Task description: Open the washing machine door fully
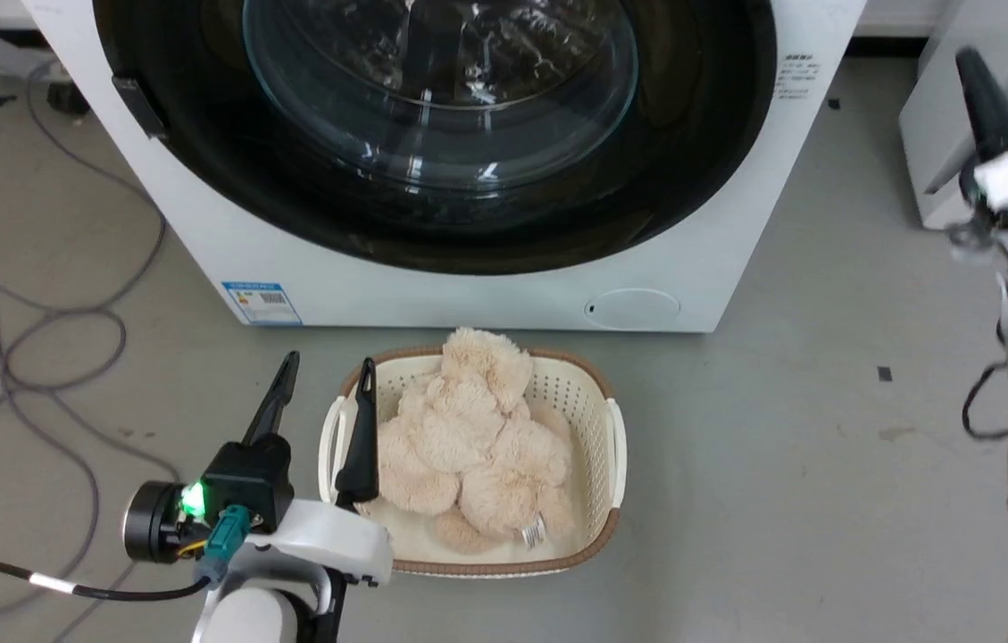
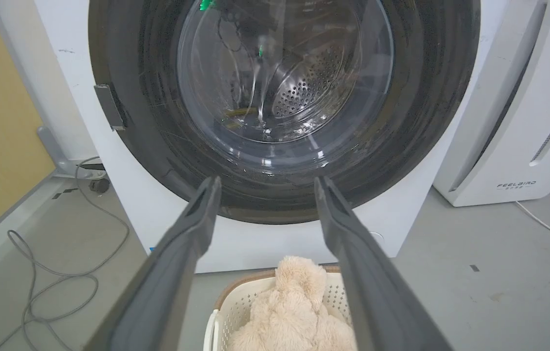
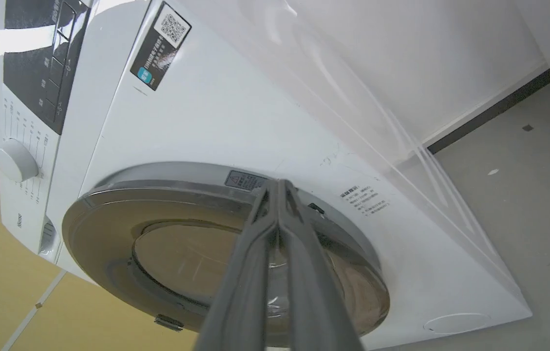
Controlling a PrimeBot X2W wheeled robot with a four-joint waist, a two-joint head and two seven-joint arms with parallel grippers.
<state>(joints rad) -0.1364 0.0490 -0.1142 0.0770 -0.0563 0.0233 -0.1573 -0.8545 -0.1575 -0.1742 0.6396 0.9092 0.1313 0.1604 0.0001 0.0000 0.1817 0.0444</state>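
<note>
Door tab (image 1: 139, 105) sits on left rim of the washing machine door (image 1: 700, 179); door stands ajar, its right edge off the washing machine (image 1: 468, 295), not fully opened yet; left gripper (image 1: 329, 362) low in front, fingers apart, holding nothing, hanging over the left rim of basket (image 1: 615, 446) with plush toy (image 1: 477, 429) inside; tab lies up and to the left of it, door straight ahead between its fingers in left wrist view; right gripper (image 1: 972, 62) off the machine's right side, fingers pressed together, empty; right wrist view puts its tips over the door's rim, contact cannot be told; judgement: left arm is nearer the tab, right is nearer the right rim; the opening move turns on the right edge, which swings free.
</note>
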